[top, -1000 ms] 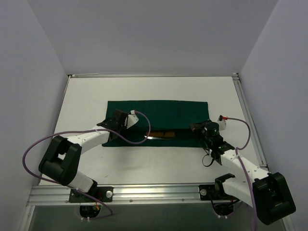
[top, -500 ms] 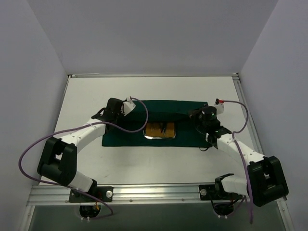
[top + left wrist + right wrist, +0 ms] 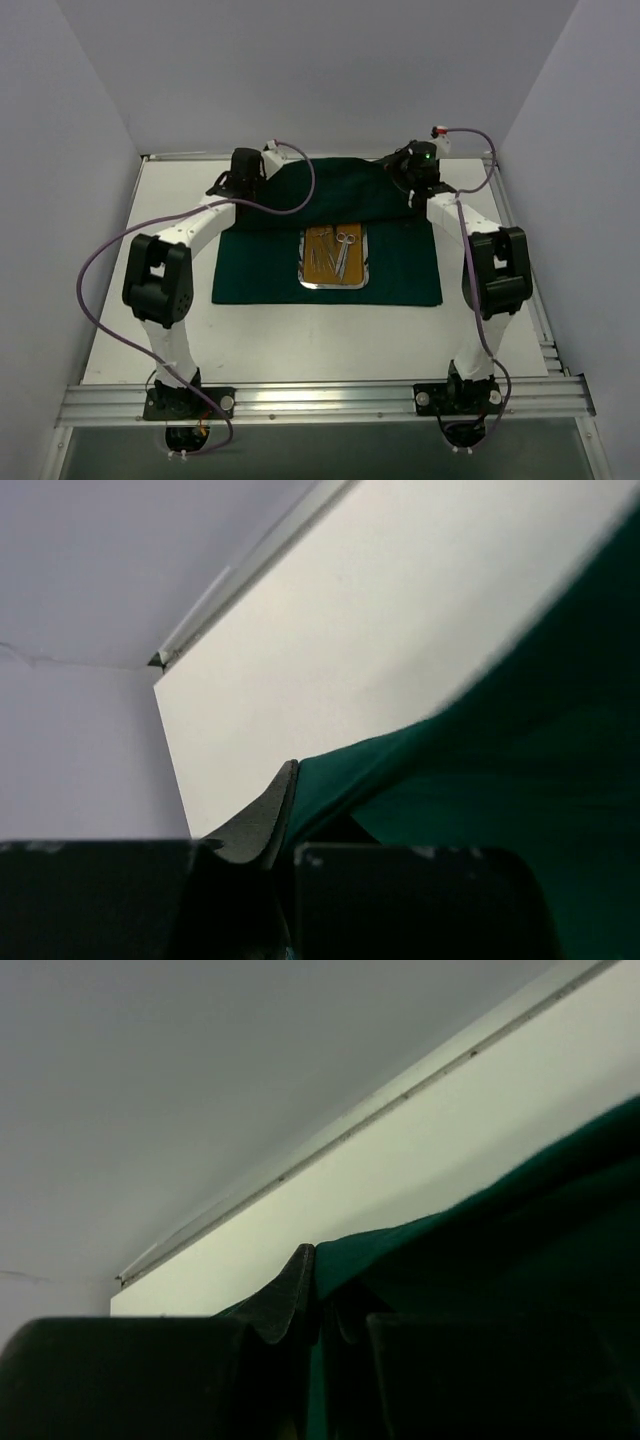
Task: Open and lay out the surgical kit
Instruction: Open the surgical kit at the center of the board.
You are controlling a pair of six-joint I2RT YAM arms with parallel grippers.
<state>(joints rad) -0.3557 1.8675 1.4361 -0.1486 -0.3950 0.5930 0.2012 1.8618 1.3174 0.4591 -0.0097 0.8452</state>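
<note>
Green drape [image 3: 400, 275] | left tool [image 3: 250, 170], right tool [image 3: 405, 170] clamped on far edge | tray [image 3: 334, 287]: maybe 5 instruments [image 3: 335, 250]

No writing, label, brand mark, number or sign can be read in any view. The dark green cloth drape [image 3: 400, 270], the small rounded steel tray with tan liner [image 3: 334, 286] and the pale surface [image 3: 300, 340] show plain faces, and both wrist views are too close and blurred to show lettering.
</note>
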